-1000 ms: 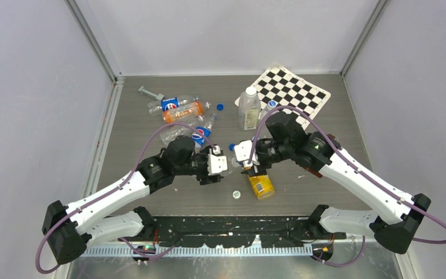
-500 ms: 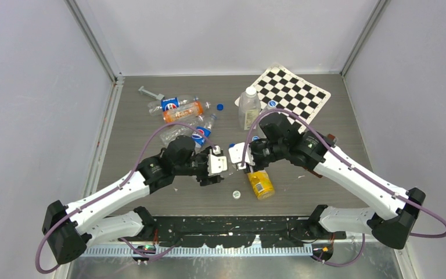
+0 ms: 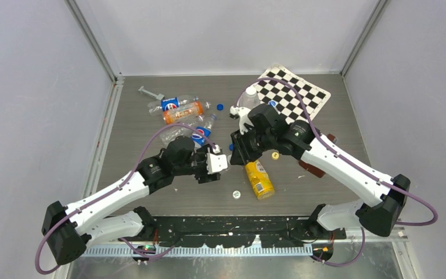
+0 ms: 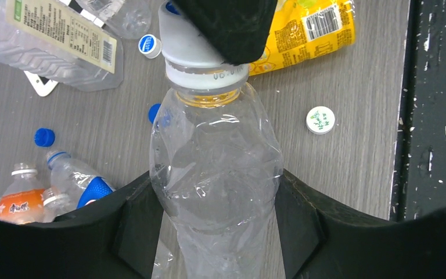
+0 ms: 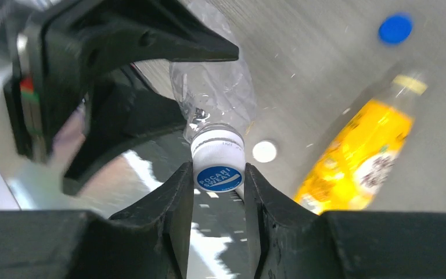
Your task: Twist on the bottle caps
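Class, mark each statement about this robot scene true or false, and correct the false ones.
1. The left gripper holds a clear bottle. True.
2. The right gripper pinches a red cap. False: it pinches a blue-topped white cap on the bottle's neck.
3. The yellow bottle stands upright. False: it lies on its side on the table.
4. A loose white cap lies near the yellow bottle. True.
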